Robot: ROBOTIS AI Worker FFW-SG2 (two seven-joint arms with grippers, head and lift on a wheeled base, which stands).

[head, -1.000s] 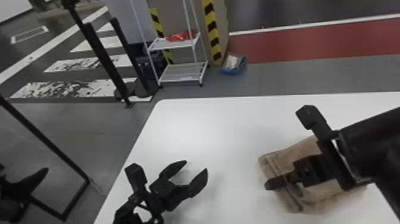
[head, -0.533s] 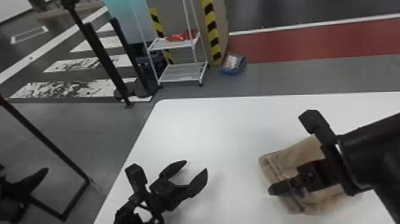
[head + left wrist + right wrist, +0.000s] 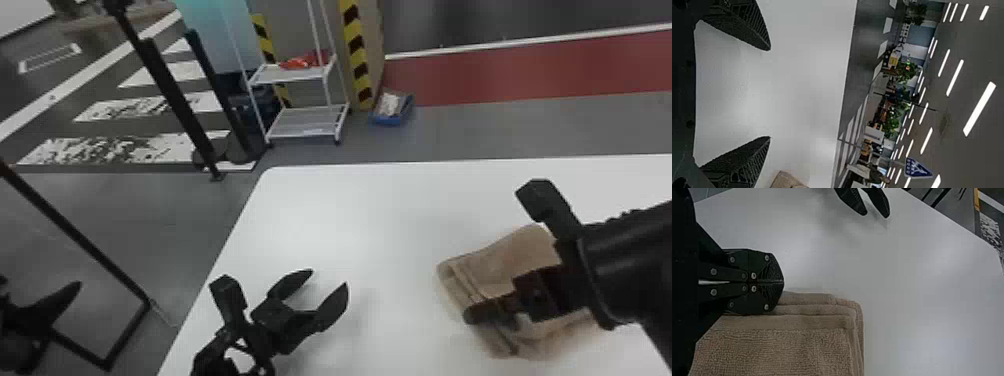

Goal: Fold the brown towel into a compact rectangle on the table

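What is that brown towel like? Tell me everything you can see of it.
The towel is light brown, its cloth nubbly-looking with smoother bands near the edge. It lies folded in several layers on the white table, toward the robot's right, the layers' edges slightly staggered. The right claw, shut, is at its banded edge, covering part of it; whether they touch, I can't tell.
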